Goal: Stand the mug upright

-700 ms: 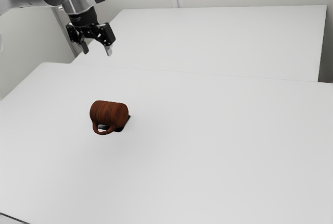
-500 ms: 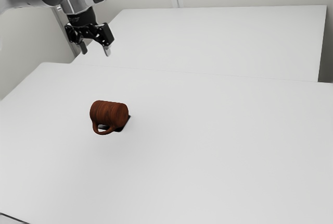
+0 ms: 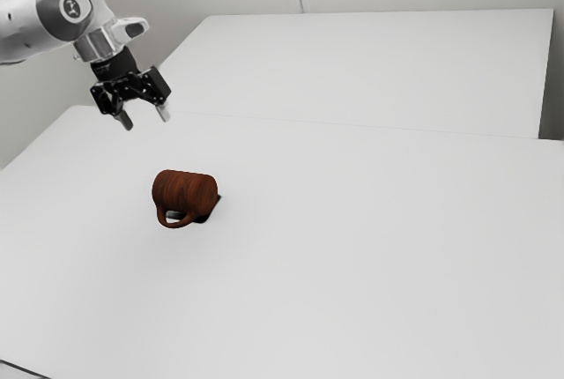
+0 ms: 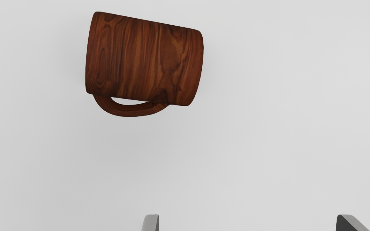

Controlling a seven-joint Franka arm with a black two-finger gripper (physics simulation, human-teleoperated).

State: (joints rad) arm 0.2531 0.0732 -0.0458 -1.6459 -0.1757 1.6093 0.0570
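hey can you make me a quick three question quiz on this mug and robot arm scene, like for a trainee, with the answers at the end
1. True or false: the mug lies on its side on the table.
2. Choose one. The gripper is:
A) shut on the mug
B) open, apart from the mug
C) resting on the table
3. Fill in: the mug's brown surface has a ____ grain pattern.
Key: 1 true; 2 B; 3 wood

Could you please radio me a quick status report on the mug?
Gripper open, above table. Mug on its side, ungrasped. Nothing seen blocking it.
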